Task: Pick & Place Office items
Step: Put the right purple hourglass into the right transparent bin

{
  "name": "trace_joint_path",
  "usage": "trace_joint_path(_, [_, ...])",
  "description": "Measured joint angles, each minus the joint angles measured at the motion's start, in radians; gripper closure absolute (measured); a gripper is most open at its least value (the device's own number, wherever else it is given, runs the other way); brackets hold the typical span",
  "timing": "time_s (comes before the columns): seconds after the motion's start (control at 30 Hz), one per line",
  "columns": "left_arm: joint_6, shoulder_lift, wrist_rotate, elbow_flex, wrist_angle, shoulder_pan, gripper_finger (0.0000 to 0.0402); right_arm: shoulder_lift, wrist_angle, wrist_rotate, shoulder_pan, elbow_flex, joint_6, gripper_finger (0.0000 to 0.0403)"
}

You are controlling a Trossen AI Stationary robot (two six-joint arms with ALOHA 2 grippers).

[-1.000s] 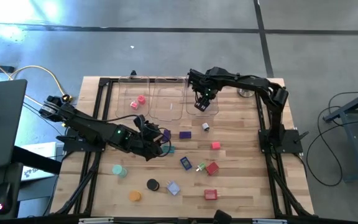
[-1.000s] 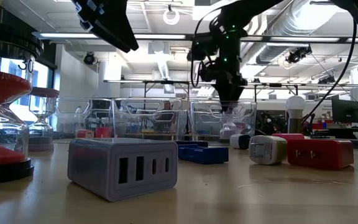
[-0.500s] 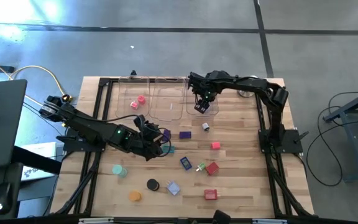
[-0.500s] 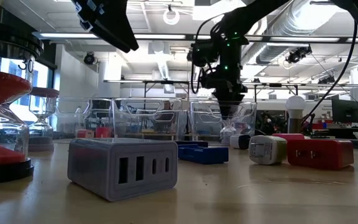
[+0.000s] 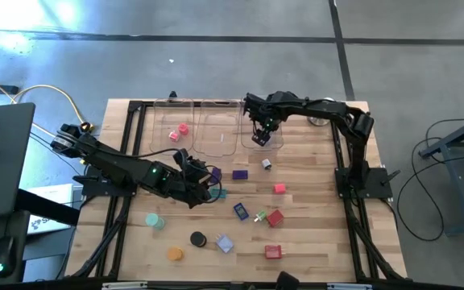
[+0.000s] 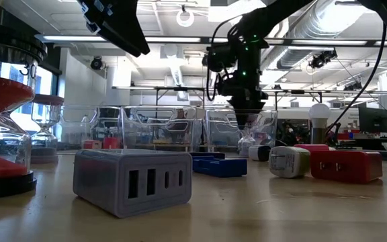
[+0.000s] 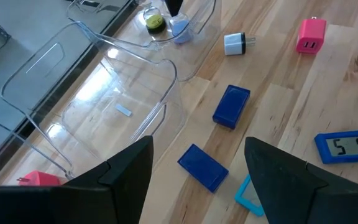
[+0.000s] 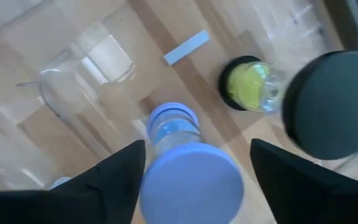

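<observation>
My right gripper (image 5: 259, 135) points down into the right clear tray (image 5: 277, 129), open. Its fingers stand on either side of a blue sand timer (image 8: 188, 174), which stands a little tilted on the tray floor beside a yellow-green timer (image 8: 248, 86). My left gripper (image 5: 208, 184) hangs open and empty above the middle of the table, over two blue blocks (image 7: 232, 106) (image 7: 202, 167). Other office items lie loose on the wood: a white plug (image 7: 235, 43), a pink charger (image 7: 311, 36), a blue clock (image 7: 347, 146), red pieces (image 5: 275, 217) and coloured discs (image 5: 153, 219). My right gripper opens around the blue timer's top cap (image 8: 229, 180), one finger on each side. A thin gap shows at one finger (image 8: 291, 186). The other finger (image 8: 114, 180) overlaps the cap's edge, so I cannot tell whether it touches.
Three clear trays stand side by side at the table's far edge; the left one (image 5: 176, 125) holds a pink piece (image 5: 182, 130), the middle one (image 5: 217, 129) shows a thin pale strip inside. A white ball on a metal base (image 5: 318, 121) stands right of the trays. A black frame (image 5: 131, 145) borders the table.
</observation>
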Motion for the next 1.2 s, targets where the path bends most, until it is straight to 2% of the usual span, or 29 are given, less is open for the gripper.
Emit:
trace_joint_path(0.1, [0.000, 0.000, 0.000, 0.000, 0.000, 0.000, 0.0157, 0.000, -0.001, -0.030, 0.000, 0.000, -0.011, 0.0098])
trace_joint_path(0.27, [0.000, 0.000, 0.000, 0.000, 0.000, 0.000, 0.0157, 0.000, 0.013, -0.014, 0.000, 0.000, -0.010, 0.0078])
trace_joint_path(0.67, [0.000, 0.000, -0.001, 0.000, 0.000, 0.000, 0.0157, -0.006, 0.014, -0.010, 0.002, 0.000, -0.014, 0.0075])
trace_joint_path(0.87, [0.000, 0.000, -0.001, 0.000, 0.000, 0.000, 0.0157, -0.035, 0.014, 0.129, 0.009, 0.004, -0.042, 0.0073])
trace_joint_path(1.2, [0.000, 0.000, -0.003, 0.000, 0.001, 0.012, 0.0157, -0.165, 0.023, 0.139, 0.025, 0.005, -0.094, 0.0074])
